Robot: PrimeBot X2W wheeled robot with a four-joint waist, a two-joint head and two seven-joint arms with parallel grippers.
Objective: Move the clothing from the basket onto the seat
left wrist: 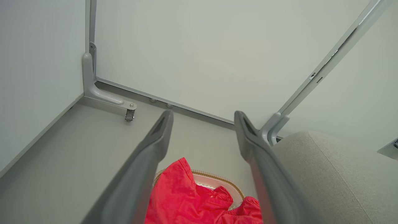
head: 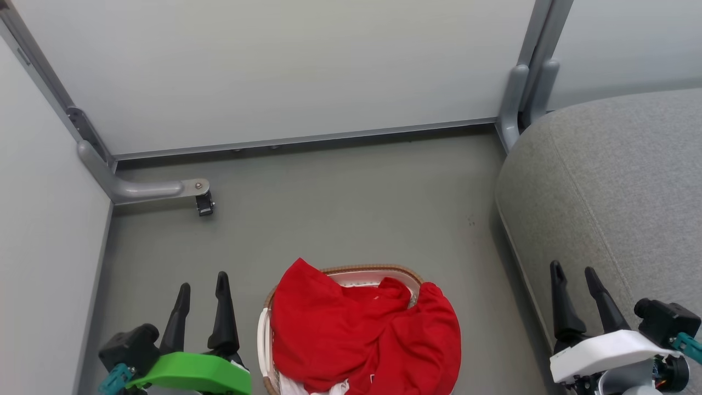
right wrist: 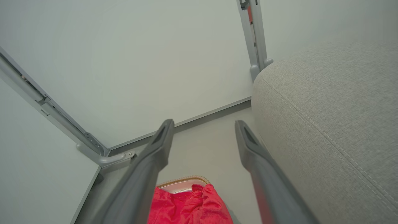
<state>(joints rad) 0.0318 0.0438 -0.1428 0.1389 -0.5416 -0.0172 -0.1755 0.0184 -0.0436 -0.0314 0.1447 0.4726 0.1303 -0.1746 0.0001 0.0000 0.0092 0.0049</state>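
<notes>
Bright red clothing (head: 362, 334) is heaped in the basket (head: 362, 270), whose brown rim and white handle (head: 264, 340) show at the bottom centre of the head view; the fabric spills over the right side. The clothing (left wrist: 189, 199) and basket rim (left wrist: 217, 179) lie below my left gripper (left wrist: 203, 116), and the clothing (right wrist: 189, 205) also lies below my right gripper (right wrist: 203, 124). The light-grey seat (head: 620, 186) fills the right. My left gripper (head: 203, 282) stands open left of the basket, holding nothing. My right gripper (head: 573, 270) stands open over the seat's front edge, also holding nothing.
Pale partition panels (head: 285, 66) close off the back and left. A grey partition foot with a small caster (head: 204, 204) juts onto the grey floor (head: 351, 208) at the back left. Another partition post (head: 518, 99) stands beside the seat's far corner.
</notes>
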